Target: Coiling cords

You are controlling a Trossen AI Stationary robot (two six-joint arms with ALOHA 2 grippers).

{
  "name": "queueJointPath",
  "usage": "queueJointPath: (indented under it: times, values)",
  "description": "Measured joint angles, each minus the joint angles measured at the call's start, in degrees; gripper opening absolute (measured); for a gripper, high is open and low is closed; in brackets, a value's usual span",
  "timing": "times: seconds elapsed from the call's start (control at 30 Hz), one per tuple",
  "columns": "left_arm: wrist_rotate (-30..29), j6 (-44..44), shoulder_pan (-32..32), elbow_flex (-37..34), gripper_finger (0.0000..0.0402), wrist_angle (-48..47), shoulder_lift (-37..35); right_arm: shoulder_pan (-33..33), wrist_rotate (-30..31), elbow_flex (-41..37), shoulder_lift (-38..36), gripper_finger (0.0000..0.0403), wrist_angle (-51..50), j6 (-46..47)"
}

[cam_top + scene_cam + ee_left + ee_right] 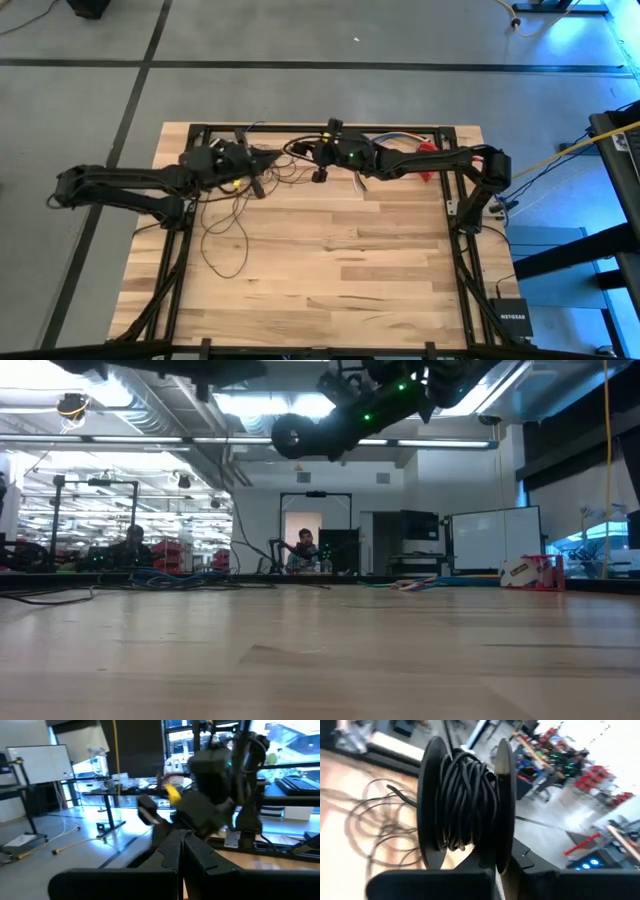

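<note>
Right hand [502, 865] clamps spool [467, 805] wound with cords [465, 800] | left hand [181, 845] closed, empty | loose loops on table [330, 270]

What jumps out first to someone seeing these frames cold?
Probably the black spool wound thick with dark cord, held up close in the right hand. Next, both arms meeting above the far half of the wooden table, the left hand shut and pointing at the right one. Then the loose loops of cord trailing over the wood below the left arm.
</note>
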Motion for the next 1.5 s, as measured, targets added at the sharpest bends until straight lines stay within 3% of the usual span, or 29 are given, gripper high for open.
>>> queueJointPath:
  times: [0.47, 0.6, 0.7, 0.87, 1.2, 1.5]
  values:
    - [-0.51, 4.44, -1.4, 7.11, 0.0002, 9.03, 20.06, 0.0, 1.38, -0.02, 0.58, 0.0009, 1.69, 3.31]
    - [-4.66, 6.17, -2.32, 7.18, 0.0003, 8.62, 23.5, 0.0, 1.38, 0.78, 0.48, 0.0009, 0.43, 7.36]
    - [-11.21, 6.74, -3.36, 7.25, 0.0003, 8.08, 25.05, -0.02, 0.87, 1.77, 0.48, 0.0009, -0.4, 9.01]
    - [-15.8, 8.87, -4.61, 7.31, 0.0003, 7.77, 27.12, -0.07, -1.8, 2.38, 0.48, 0.0009, -0.84, 10.23]
    - [-20.21, 8.78, -4.61, 7.31, 0.0001, 1.62, 27.63, -0.07, -2.49, 2.62, -1.56, 0.0009, -0.7, 11.03]
    - [-20.43, 9.65, -4.43, 7.07, 0.0003, 0.64, 27.79, 0.0, -7.34, 2.88, -2.87, 0.0009, 2.06, 12.66]
